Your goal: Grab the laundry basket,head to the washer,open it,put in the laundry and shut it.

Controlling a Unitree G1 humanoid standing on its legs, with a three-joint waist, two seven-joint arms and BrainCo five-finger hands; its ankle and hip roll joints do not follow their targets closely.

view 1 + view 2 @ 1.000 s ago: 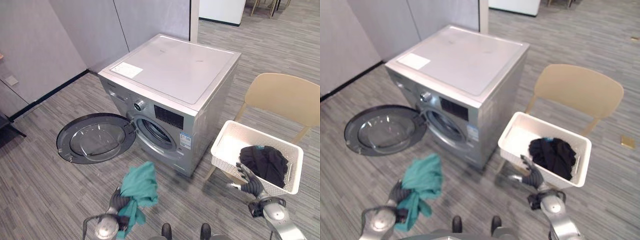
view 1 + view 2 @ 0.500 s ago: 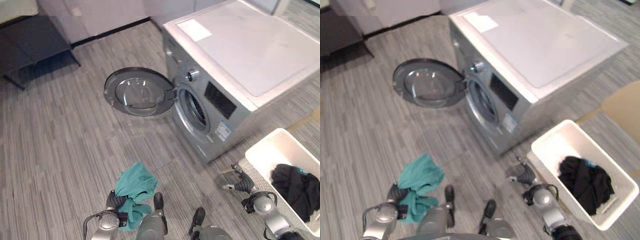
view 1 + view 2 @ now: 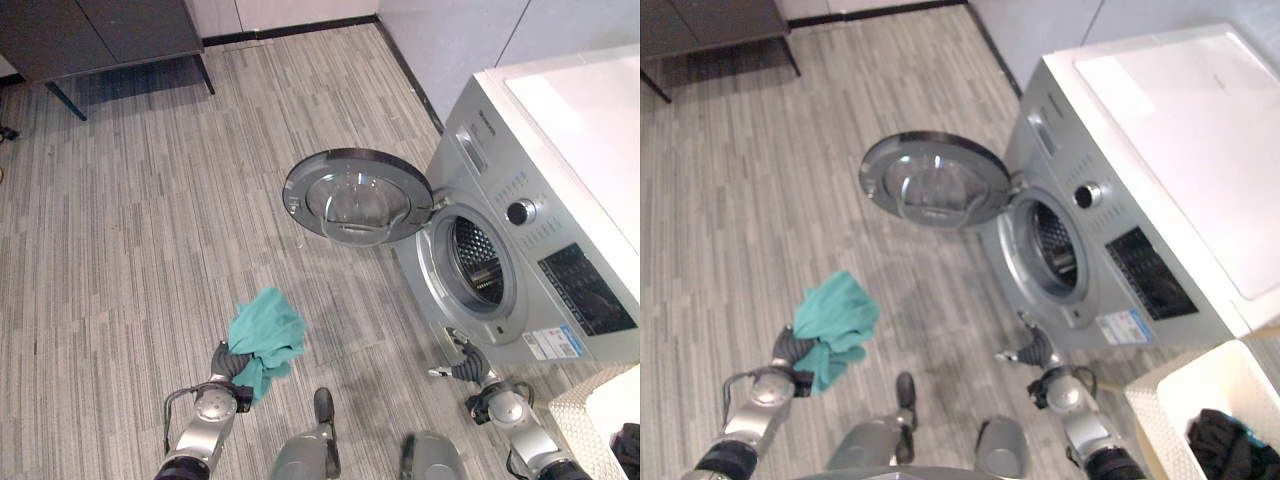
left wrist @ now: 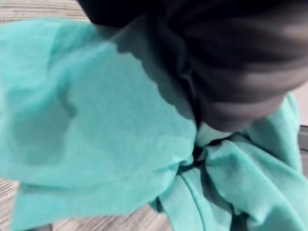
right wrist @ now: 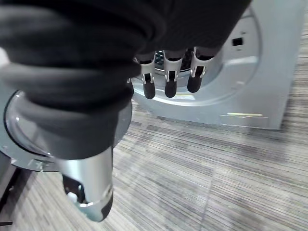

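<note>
Washer stands at the right, its round door swung fully open over the wood-pattern floor, drum opening exposed. Left hand held low in front of the washer, fingers clenched on a teal cloth; the left wrist view shows the cloth bunched right against the dark ribbed cover, fingers themselves buried in it. Right hand hangs near the washer's lower front; its wrist view shows the fingers relaxed and straight, holding nothing. White laundry basket sits at far right beside the washer, dark laundry inside, as the right eye view shows more fully.
</note>
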